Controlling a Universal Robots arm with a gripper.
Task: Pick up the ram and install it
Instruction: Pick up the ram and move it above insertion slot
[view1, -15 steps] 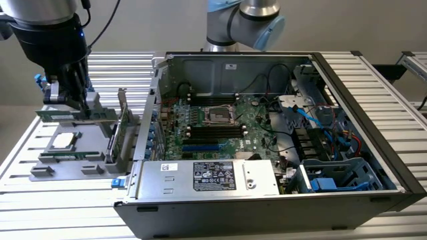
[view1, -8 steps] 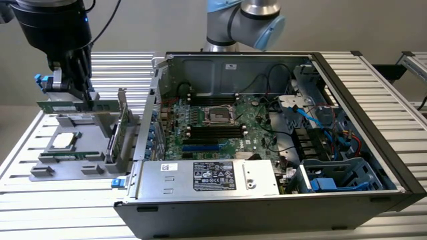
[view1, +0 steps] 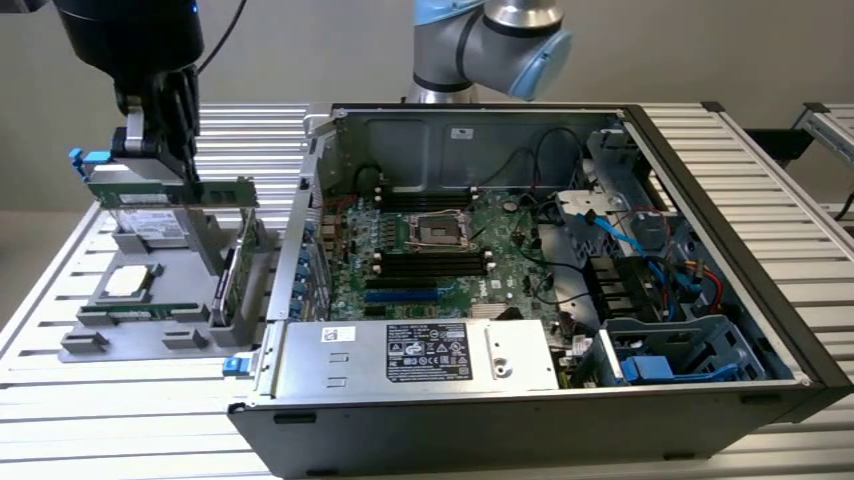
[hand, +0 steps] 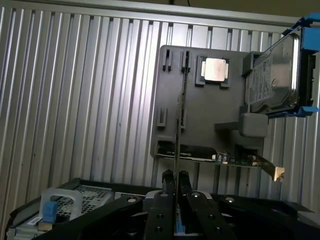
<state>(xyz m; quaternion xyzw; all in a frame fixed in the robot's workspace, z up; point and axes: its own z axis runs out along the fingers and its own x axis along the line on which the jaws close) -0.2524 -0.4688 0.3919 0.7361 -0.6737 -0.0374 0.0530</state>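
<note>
The ram (view1: 214, 192) is a long thin green stick, held level and lifted above the grey holder tray (view1: 127, 340) at the exterior view's left. My gripper (view1: 171, 176) comes down from above and is shut on the stick's upper edge. In the wrist view the ram (hand: 177, 135) shows edge-on as a thin line running out from between my black fingers (hand: 165, 197), with the holder tray (hand: 210, 115) behind it. The open computer case (view1: 747, 250) with its motherboard (view1: 441, 250) and black memory slots (view1: 416, 265) lies to the exterior view's right of the gripper.
On the holder tray sit a processor (hand: 215, 70), a silver hard drive with blue clips (hand: 274, 75) and a green expansion card with a metal bracket (hand: 235, 160). The case's power supply (view1: 427, 352) lies along its near side. Everything stands on a ribbed metal table (view1: 120, 420).
</note>
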